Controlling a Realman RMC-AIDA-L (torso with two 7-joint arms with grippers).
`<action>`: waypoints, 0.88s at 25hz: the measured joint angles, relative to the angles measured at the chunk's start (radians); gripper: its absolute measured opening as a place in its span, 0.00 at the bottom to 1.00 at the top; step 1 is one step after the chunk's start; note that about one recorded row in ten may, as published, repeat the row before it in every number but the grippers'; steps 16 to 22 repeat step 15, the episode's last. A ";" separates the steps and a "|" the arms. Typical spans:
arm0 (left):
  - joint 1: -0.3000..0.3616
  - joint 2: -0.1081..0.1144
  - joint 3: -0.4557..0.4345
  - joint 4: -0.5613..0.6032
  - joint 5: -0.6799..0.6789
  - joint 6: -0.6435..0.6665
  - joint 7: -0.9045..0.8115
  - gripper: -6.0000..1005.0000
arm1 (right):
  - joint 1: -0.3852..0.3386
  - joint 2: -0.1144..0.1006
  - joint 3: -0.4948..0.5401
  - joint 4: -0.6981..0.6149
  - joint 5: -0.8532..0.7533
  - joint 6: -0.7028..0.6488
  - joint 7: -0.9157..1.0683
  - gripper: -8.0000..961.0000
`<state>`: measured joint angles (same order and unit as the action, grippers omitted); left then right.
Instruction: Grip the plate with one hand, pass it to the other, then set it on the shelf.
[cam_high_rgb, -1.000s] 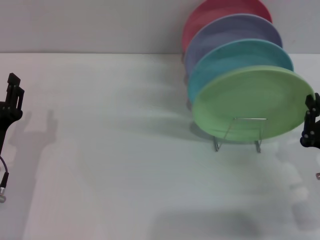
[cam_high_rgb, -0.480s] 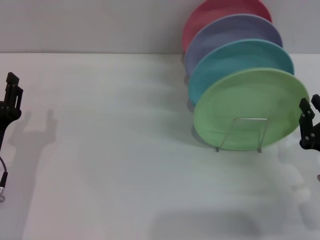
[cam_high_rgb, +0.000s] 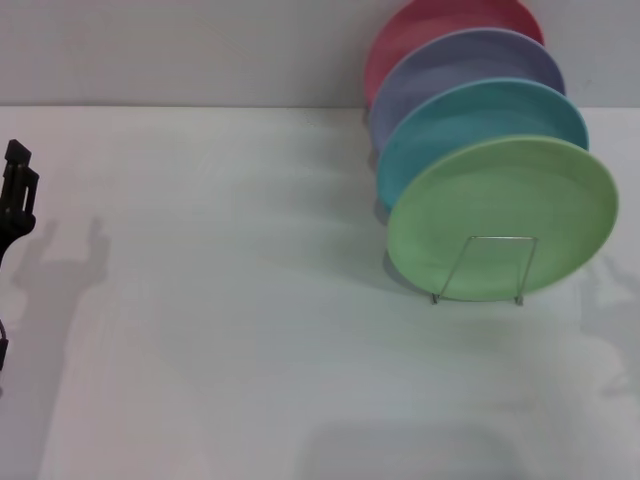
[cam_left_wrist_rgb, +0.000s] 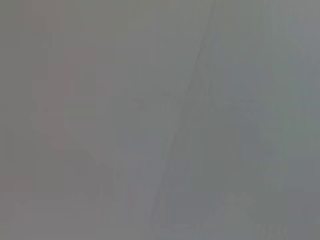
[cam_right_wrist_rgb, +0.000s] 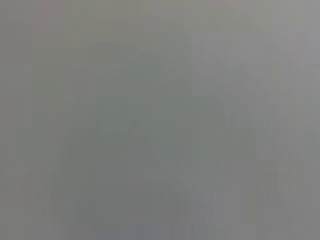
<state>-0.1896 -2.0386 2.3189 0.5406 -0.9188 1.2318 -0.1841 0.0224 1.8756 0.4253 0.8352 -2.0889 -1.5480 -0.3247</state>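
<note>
Light green plate (cam_high_rgb: 502, 217) sits upright on edge in the wire shelf (cam_high_rgb: 480, 268), front of the row, leaning back against the turquoise plate (cam_high_rgb: 470, 120). Lavender plate (cam_high_rgb: 460, 65) and red plate (cam_high_rgb: 420, 30) stacked behind those, all on the right rear of the white worktop (cam_high_rgb: 230, 330). Shelf's front loop crosses the lower part of the green plate's face. Left tool (cam_high_rgb: 15, 195) is at the far left edge of the head view, well apart from plate and shelf, nothing in it; can't tell if its fingers are apart or closed. Right tool not visible in head view. Both wrist views show only flat grey, nothing identifiable. Plate touched by neither tool.
</note>
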 joint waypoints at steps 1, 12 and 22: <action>-0.002 0.000 -0.003 -0.003 0.000 0.001 0.001 0.70 | -0.004 0.008 0.006 -0.019 -0.001 -0.046 0.050 0.21; -0.069 -0.019 -0.084 -0.137 0.156 0.079 0.016 0.71 | 0.175 0.202 0.368 -0.758 0.008 -0.318 0.832 0.33; -0.084 -0.018 -0.093 -0.153 0.161 0.080 0.016 0.71 | 0.188 0.205 0.400 -0.795 0.008 -0.307 0.834 0.33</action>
